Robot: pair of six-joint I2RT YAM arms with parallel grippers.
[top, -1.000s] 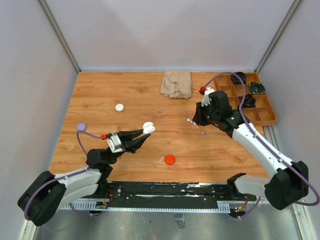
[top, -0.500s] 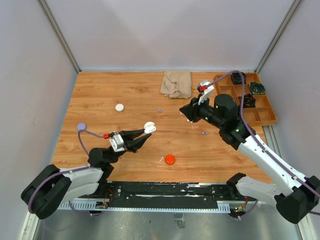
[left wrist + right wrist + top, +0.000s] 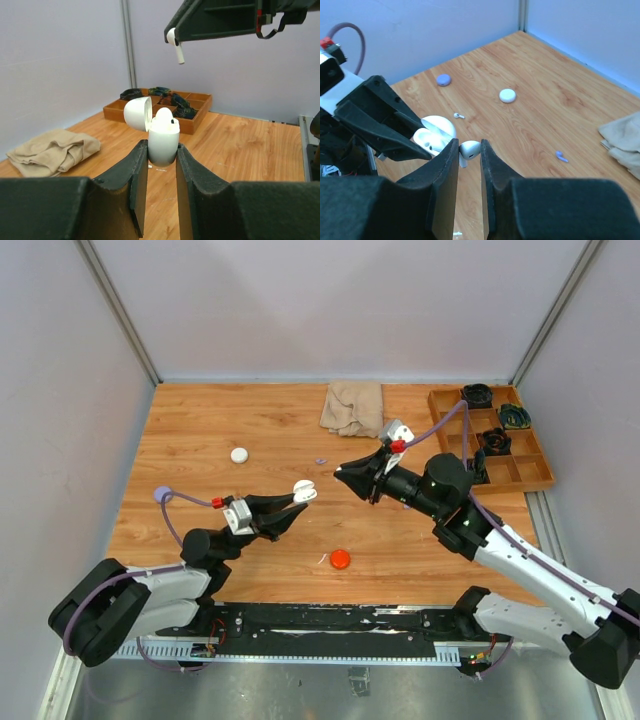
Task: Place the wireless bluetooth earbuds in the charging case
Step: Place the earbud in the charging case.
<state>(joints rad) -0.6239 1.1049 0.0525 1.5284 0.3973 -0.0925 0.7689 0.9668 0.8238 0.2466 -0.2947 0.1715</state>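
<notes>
The table (image 3: 250,420) is orange-brown wood with thin darker lines running along it. The walls (image 3: 330,310) are pale grey with a little purple in them. The arms (image 3: 530,565) are white and black, and their cables (image 3: 170,525) are purple. The left gripper (image 3: 161,150) and the right gripper (image 3: 343,475) are black. The charging case (image 3: 162,137) is white, and so is the earbud (image 3: 469,148). On the left, the far puck (image 3: 239,454) is white and the left puck (image 3: 162,494) is light purple. The near puck (image 3: 340,559) is red. A tiny purple earbud (image 3: 320,460) lies mid-table. The far cloth (image 3: 353,407) is tan. The tray (image 3: 530,483) on the far right is orange-brown, with black and dark green things inside.
</notes>
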